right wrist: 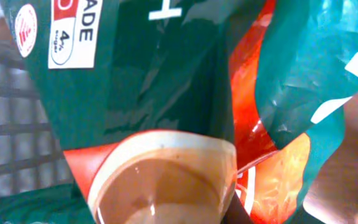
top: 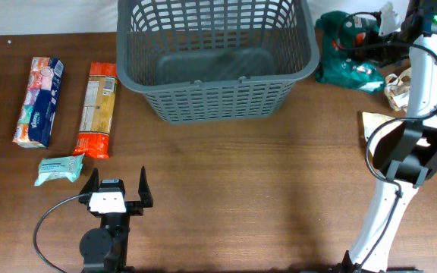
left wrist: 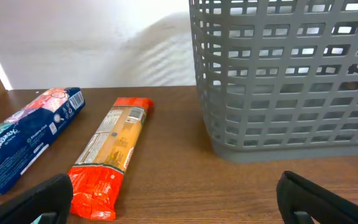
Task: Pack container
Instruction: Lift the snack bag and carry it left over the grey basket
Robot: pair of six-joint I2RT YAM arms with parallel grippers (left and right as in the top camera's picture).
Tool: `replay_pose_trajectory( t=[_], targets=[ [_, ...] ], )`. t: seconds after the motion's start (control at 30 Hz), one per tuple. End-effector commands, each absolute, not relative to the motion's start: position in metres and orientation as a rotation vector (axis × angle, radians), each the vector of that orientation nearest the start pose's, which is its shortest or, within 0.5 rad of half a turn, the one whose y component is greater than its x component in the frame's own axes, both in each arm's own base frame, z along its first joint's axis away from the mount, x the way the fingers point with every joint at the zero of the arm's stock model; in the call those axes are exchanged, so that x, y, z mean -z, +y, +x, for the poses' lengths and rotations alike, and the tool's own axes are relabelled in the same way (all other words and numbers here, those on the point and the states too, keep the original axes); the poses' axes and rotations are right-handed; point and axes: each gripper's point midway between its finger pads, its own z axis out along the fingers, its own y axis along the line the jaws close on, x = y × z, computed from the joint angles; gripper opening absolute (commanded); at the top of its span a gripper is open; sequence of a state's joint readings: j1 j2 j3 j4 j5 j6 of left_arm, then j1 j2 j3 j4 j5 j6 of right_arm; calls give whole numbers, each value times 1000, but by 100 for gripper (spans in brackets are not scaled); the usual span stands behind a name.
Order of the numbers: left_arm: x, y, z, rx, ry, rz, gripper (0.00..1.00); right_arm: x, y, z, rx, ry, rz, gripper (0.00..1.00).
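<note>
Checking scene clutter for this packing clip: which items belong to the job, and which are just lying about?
Job: grey basket; green bag in the right gripper; tissue box; orange pasta pack; small teal pack.
Lying about, likely: crumpled tan paper; pale scrap.

There is one big grey basket [top: 215, 61]. There is one blue tissue box [top: 39, 102], one long orange packet [top: 97, 110] and one small pale green pack [top: 58, 170]. There is one green bag [top: 347, 49]. Beside it lie light brown wrapped things [top: 397, 87], maybe two, but they are partly hidden. There are two robot arms, a left arm [top: 105, 227] and a right arm [top: 423, 76].
</note>
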State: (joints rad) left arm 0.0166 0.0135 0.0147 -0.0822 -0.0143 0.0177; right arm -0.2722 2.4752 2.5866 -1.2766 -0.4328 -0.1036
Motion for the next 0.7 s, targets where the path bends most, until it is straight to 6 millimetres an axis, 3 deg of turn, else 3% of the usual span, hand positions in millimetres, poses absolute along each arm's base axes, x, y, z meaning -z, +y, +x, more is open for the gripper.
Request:
replay_pose_trajectory(
  t=[0.0, 0.17, 0.33, 0.5, 0.67],
  targets=[
    [-156, 6, 246, -32, 1650, -9, 99, -218, -63, 566, -536, 2450, 14, 4],
    [-156, 6, 246, -32, 1650, -9, 99, -281, -78, 570, -474, 2296, 47, 4],
    [-156, 6, 246, -32, 1650, -9, 99, -342, -84, 556, -428, 2163, 56, 4],
    [-156, 6, 246, -31, 1650, -9, 99, -382, -71, 532, -419, 2108, 29, 4],
    [-156, 6, 246, -31, 1650, -9, 99, -426, -46, 508, -410, 2034, -39, 4]
  ],
)
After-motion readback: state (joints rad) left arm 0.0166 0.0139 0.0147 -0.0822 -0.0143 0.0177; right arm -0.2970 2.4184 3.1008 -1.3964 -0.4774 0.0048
